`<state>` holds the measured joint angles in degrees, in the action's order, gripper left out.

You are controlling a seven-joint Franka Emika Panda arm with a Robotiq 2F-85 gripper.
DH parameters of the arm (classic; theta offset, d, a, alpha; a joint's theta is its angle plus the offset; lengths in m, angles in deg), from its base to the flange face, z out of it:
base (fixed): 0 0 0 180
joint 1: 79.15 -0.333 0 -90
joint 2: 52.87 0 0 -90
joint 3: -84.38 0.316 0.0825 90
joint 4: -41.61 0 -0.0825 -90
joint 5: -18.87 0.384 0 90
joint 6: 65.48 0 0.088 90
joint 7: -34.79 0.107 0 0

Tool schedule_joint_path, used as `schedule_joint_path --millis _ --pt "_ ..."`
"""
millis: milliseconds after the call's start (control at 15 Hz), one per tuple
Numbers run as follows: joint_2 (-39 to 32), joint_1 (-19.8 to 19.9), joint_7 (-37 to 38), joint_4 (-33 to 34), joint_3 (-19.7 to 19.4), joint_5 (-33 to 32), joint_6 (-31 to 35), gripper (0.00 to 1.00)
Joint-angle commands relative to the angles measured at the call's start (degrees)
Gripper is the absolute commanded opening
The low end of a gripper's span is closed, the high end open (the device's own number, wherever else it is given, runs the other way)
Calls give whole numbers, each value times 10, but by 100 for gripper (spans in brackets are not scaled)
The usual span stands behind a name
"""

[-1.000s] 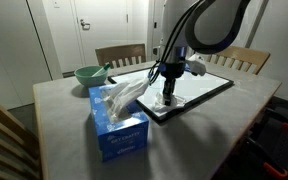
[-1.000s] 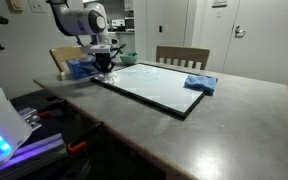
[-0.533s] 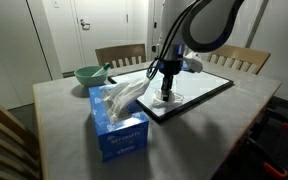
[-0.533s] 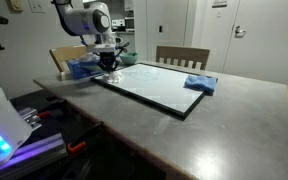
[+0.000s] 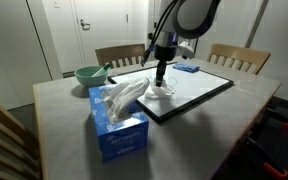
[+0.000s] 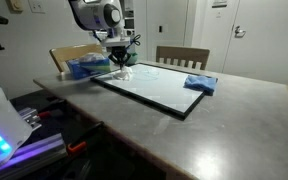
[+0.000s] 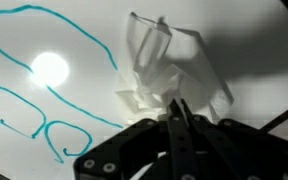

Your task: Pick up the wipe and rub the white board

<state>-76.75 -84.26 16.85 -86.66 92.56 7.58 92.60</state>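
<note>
The wipe (image 7: 169, 62) is a crumpled white tissue held a little above the white board (image 7: 74, 95), just beyond my fingertips. My gripper (image 7: 176, 104) is shut, its thin jaws pinching the wipe's near edge. Blue pen marks (image 7: 34, 120) run across the board to the left of the wipe. In both exterior views the arm reaches down over the black-framed white board (image 5: 199, 90) (image 6: 164, 90), with the gripper (image 5: 161, 84) (image 6: 121, 68) holding the wipe (image 5: 165, 93) (image 6: 123, 74) a little above the board near one corner.
A blue tissue box (image 5: 119, 125) (image 6: 82, 67) with a tissue sticking out stands beside the board. A green bowl (image 5: 89, 74) sits behind it. A folded blue cloth (image 6: 200, 83) lies on the board's far corner. Wooden chairs (image 5: 119, 54) line the table.
The gripper has risen a little and moved over the board with the wipe, away from the frame's edge by the tissue box and further onto the white surface. It stays shut.
</note>
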Motion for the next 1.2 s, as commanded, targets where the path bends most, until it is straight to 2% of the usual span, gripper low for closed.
schedule_joint_path --millis 0,267,333,867,1133 --pt "-32 24 -38 42 14 16 -21 0" --pt "-64 41 -59 80 23 26 -50 0" --pt "-40 22 -28 49 6 9 -25 0" --pt "-45 21 -29 54 7 9 -27 0" --pt "-83 47 -59 61 32 38 -10 0"
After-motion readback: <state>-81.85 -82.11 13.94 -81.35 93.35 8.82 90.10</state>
